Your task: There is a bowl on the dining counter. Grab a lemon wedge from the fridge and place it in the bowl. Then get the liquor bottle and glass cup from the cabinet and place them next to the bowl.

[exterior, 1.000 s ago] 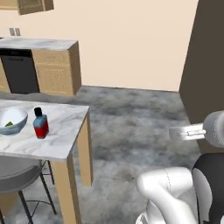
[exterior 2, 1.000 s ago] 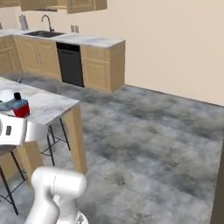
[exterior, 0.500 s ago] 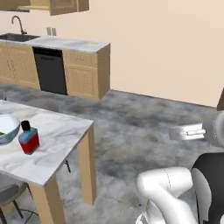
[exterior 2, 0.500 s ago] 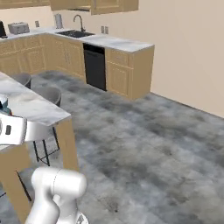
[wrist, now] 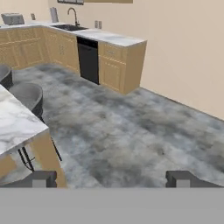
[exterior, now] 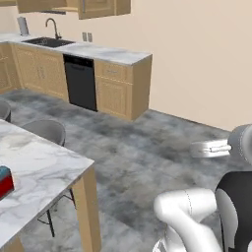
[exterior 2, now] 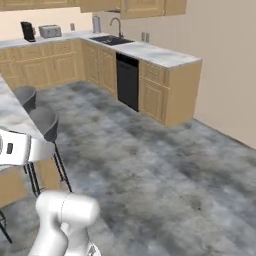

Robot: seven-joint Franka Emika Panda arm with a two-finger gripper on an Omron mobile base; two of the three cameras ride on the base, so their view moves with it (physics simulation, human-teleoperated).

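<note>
The dining counter (exterior: 47, 170) is a veined marble top on wood, at the lower left of the left base view. It also shows at the left as the dining counter (exterior 2: 9, 112) and the dining counter (wrist: 15, 124). A red liquor bottle (exterior: 4, 181) stands on it, cut off by the left frame edge. My gripper (wrist: 113, 179) is open, its two dark tips wide apart with nothing between them, pointing out over bare floor. Light tan wall cabinets (exterior: 98, 6) hang over the far counter. The bowl, lemon wedge, glass cup and fridge are out of view.
A marble kitchen counter (exterior: 110, 54) with a black sink (exterior 2: 111, 40) and a black dishwasher (exterior: 81, 81) runs along the far wall. Grey stools (exterior: 47, 132) stand tucked at the dining counter. A toaster (exterior 2: 49, 31) sits far left. Grey mottled floor (exterior 2: 165, 165) spreads ahead.
The whole picture has shifted, so the base has moved. The dining counter slid off to the left, taking the bowl out of view. The sink counter came to the centre. The gripper stays open.
</note>
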